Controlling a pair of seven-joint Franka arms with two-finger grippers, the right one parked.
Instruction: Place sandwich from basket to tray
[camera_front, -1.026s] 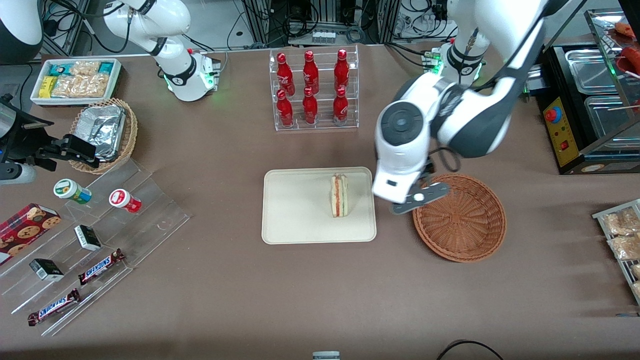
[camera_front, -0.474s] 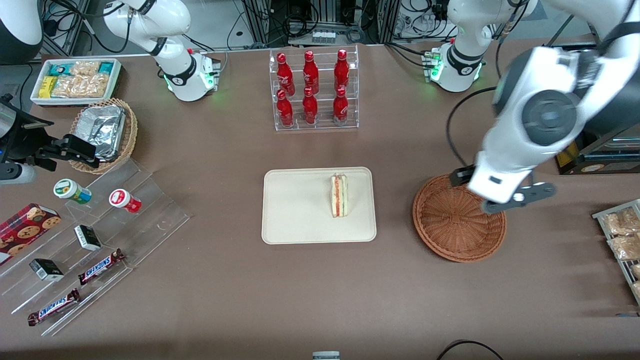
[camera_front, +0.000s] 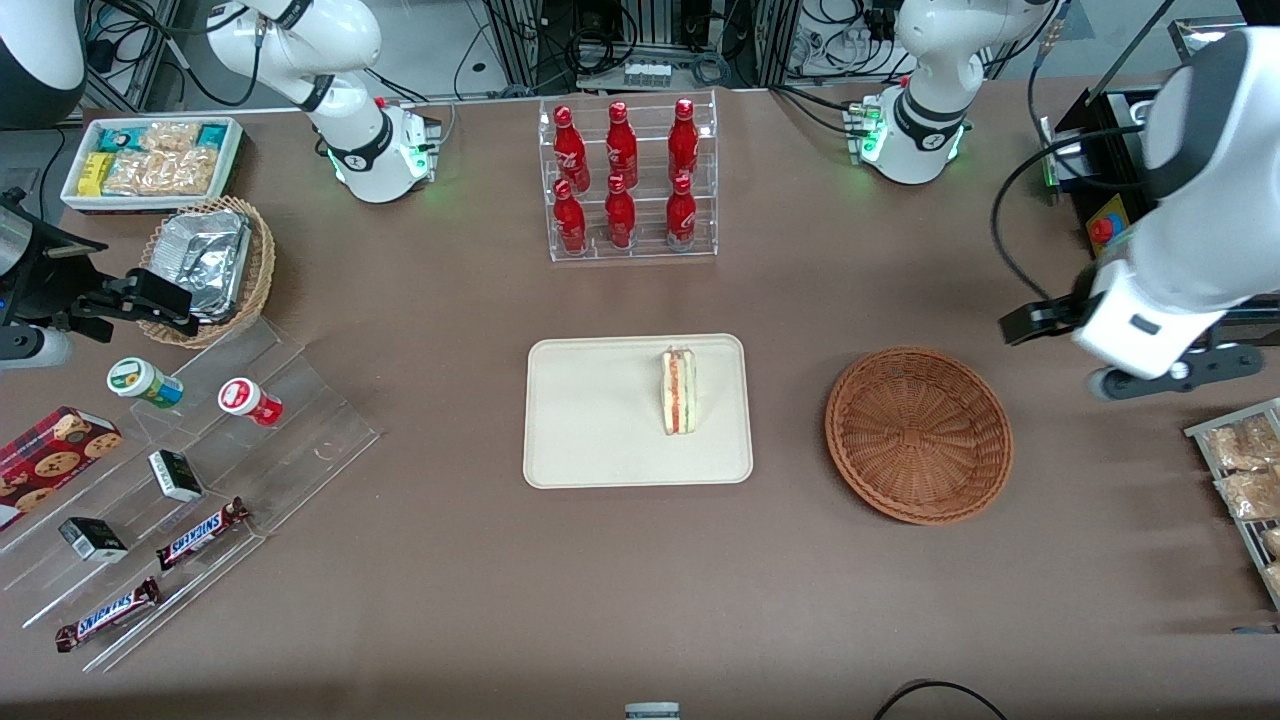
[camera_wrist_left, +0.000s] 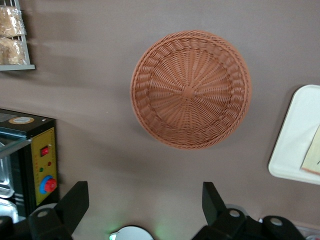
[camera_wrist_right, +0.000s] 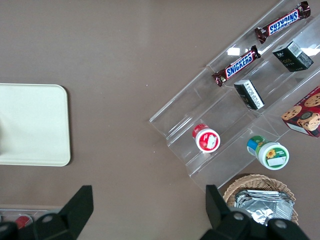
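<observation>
Sandwich (camera_front: 678, 391) lies on the cream tray (camera_front: 590, 420), in the part of the tray toward the working arm's end of the worktop (camera_front: 640, 580), with its red and green filling edge facing up. In the left wrist view only a pale corner of it shows on the tray's rim area. The reddish-brown wicker basket (camera_front: 918, 434) sits beside the tray, apart from it, with nothing inside; its woven floor is fully exposed in the left wrist view (camera_wrist_left: 190, 89).

The gripper (camera_wrist_left: 145, 202) hangs above the bare worktop, well apart from the basket, toward the working arm's end of the worktop and near the black machine with the yellow panel (camera_wrist_left: 42, 167). Its jaws stand wide open, with nothing between them.

A clear rack of red bottles (camera_front: 625, 180) stands farther from the front camera than the tray. A wire rack of snack bags (camera_front: 1240, 470) sits at the working arm's end of the worktop.
</observation>
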